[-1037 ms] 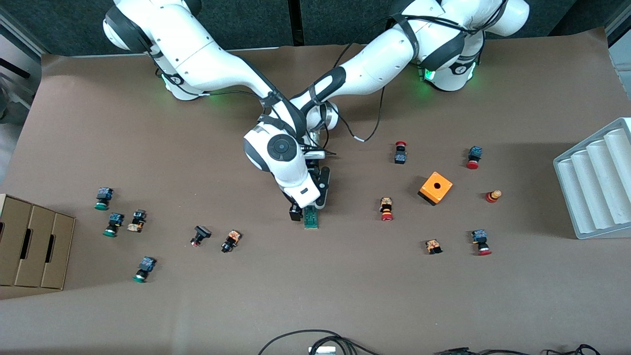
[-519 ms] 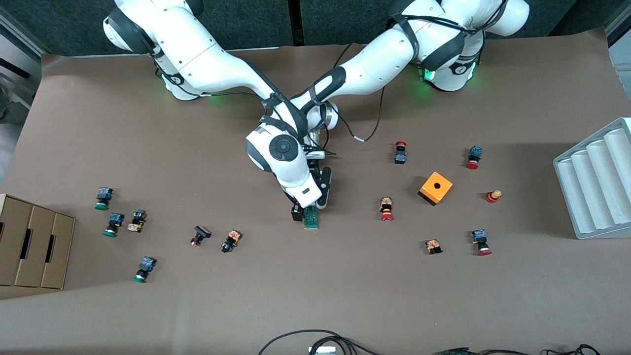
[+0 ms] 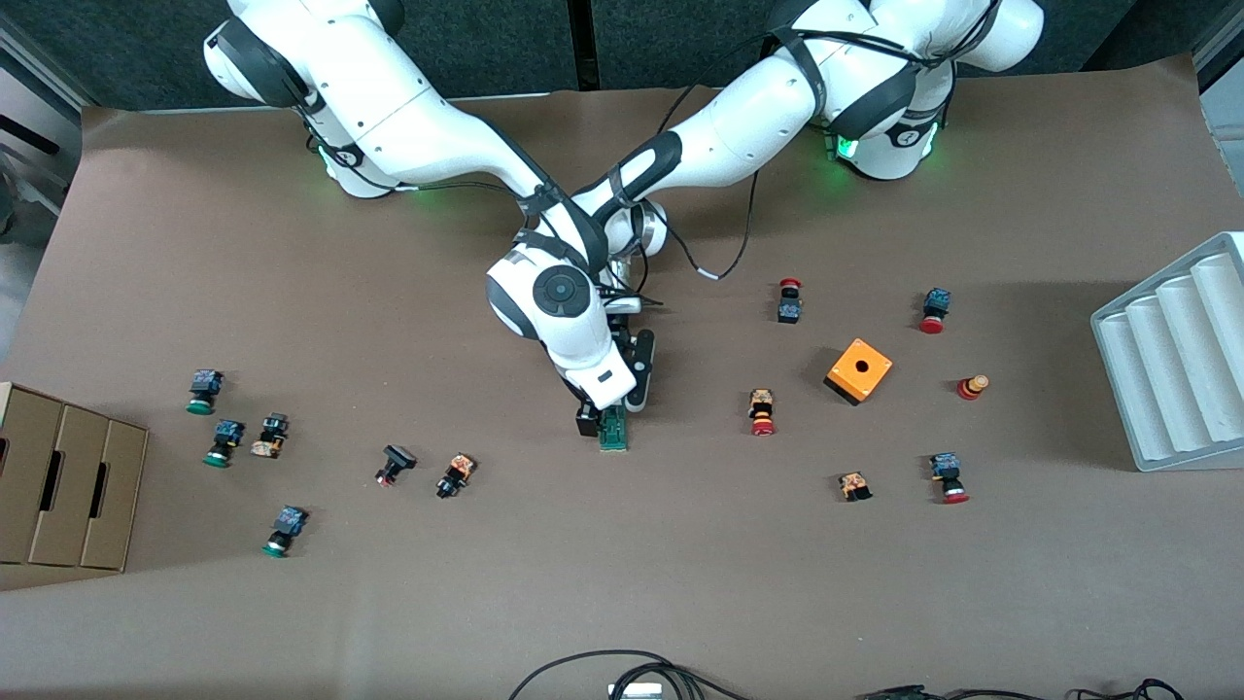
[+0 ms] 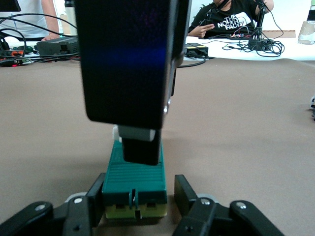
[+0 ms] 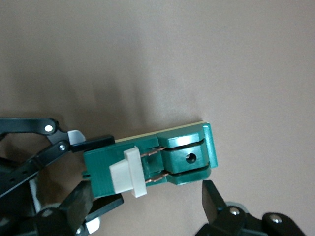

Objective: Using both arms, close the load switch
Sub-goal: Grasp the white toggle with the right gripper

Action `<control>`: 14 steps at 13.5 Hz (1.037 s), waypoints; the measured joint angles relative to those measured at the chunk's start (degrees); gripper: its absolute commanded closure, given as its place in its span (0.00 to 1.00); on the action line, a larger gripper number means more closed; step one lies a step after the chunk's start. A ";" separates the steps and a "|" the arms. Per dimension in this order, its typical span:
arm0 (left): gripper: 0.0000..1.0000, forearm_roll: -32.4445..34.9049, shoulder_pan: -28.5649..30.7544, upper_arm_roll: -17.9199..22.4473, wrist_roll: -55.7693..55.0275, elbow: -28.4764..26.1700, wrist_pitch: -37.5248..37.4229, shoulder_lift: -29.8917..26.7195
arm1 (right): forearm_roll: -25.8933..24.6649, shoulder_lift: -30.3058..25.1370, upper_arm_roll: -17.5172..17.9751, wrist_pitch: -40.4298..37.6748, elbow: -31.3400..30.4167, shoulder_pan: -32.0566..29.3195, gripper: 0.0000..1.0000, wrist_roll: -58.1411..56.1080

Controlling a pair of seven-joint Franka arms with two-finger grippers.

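The green load switch (image 3: pixel 613 431) lies flat in the middle of the table. Its white sliding piece (image 5: pixel 129 172) stands out from its side, next to two thin copper strips. My left gripper (image 3: pixel 618 410) is low at the end of the switch farther from the front camera and is part open around the load switch (image 4: pixel 134 178), a finger on each side. My right gripper (image 3: pixel 591 416) hangs open just above the switch (image 5: pixel 147 162). One of its fingers (image 4: pixel 140 147) stands right at the white piece (image 4: pixel 133 132), and the other (image 5: pixel 212 196) is off the end with the round hole.
Small red- and green-capped push buttons lie scattered toward both ends of the table. An orange cube (image 3: pixel 858 370) sits toward the left arm's end, and a white ribbed tray (image 3: pixel 1176 360) at that edge. A cardboard box (image 3: pixel 58 486) stands at the right arm's end. Cables (image 3: pixel 622 671) lie at the front edge.
The right arm's wrist has crept a little toward the left arm's end. The switch and the left gripper stay as they were.
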 measured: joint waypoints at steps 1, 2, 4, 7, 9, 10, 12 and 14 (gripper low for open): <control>0.37 0.00 0.00 0.00 0.00 0.00 0.00 0.00 | 0.00 0.24 -0.23 0.45 0.01 0.28 0.01 0.62; 0.37 0.00 0.00 0.00 0.00 0.00 0.00 0.00 | 0.00 0.48 -0.27 0.71 0.02 0.43 0.01 0.86; 0.37 0.00 0.00 0.00 0.00 0.00 -0.01 0.00 | 0.00 0.73 -0.28 0.94 0.02 0.50 0.01 1.01; 0.37 0.00 0.00 0.00 0.00 0.00 -0.01 0.01 | 0.00 0.80 -0.34 1.10 0.05 0.50 0.02 1.03; 0.37 0.00 0.00 0.00 0.00 0.00 -0.02 0.01 | 0.00 0.81 -0.40 1.42 0.07 0.50 0.05 1.04; 0.37 0.00 0.00 0.00 0.00 0.00 -0.02 0.01 | 0.00 0.83 -0.44 1.65 0.07 0.51 0.07 1.04; 0.37 0.01 0.00 0.00 0.00 0.00 -0.02 0.01 | 0.00 0.92 -0.66 2.15 0.07 0.52 0.18 1.06; 0.37 0.01 0.00 0.00 0.00 0.00 -0.02 0.01 | 0.00 1.08 -0.81 2.75 0.07 0.52 0.25 1.05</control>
